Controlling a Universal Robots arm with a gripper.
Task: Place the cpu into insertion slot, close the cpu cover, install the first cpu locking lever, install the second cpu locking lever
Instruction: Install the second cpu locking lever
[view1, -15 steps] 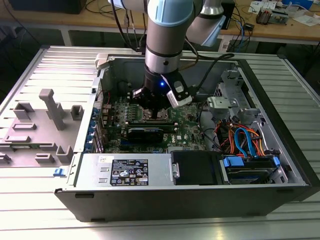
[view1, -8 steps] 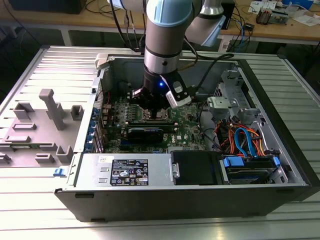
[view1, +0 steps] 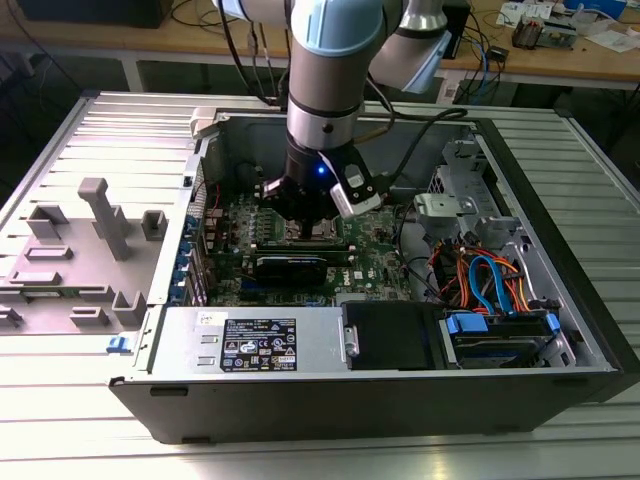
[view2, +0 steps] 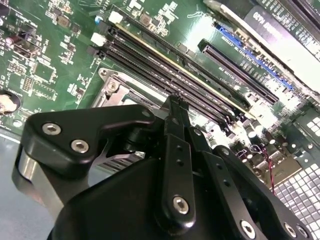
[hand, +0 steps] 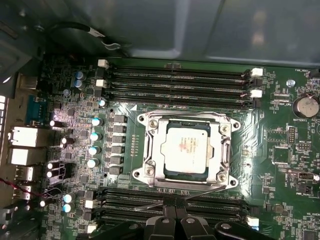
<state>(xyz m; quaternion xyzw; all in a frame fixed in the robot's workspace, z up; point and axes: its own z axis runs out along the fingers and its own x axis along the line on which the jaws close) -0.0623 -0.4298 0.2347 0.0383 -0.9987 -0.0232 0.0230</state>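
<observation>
Exterior view. One open computer case (view1: 400, 400) lies on its side on a ribbed metal desk (view1: 90, 420). One robot arm (view1: 325, 90) reaches down into it, its claw (view1: 305, 222) low over the green motherboard (view1: 380, 255). One power supply box (view1: 255, 342) sits along the near wall, and one drive bay with blue and orange cables (view1: 490, 285) fills the exterior view's right end of the case. One grey fixture plate with upright blocks (view1: 85, 250) lies on the desk at the exterior view's left, right beside the case.

Second wrist view. One claw (view2: 172, 102), black, with its fingertips drawn together to a single point just over the edge of the silver socket frame (view2: 112, 87). Four long black memory slots (view2: 170, 65) run side by side past the tip. One round coin battery (view2: 7, 102) sits near the board's edge.

First wrist view. One cpu (hand: 186, 150), a flat square chip with a pale silvery-grey top, seated in the insertion slot (hand: 152, 150). One cpu cover (hand: 187, 119), a thin silver frame with a square window, lies flat around the chip, its four corners screwed. One thin wire locking lever crosses the memory slots beside the socket. Four memory slots (hand: 175, 82) lie on one side of the socket, further ones (hand: 170, 207) on the other. One coin battery (hand: 305, 105). One claw (hand: 175, 206), fingers clenched together with nothing between them, tip just beside the lever.
</observation>
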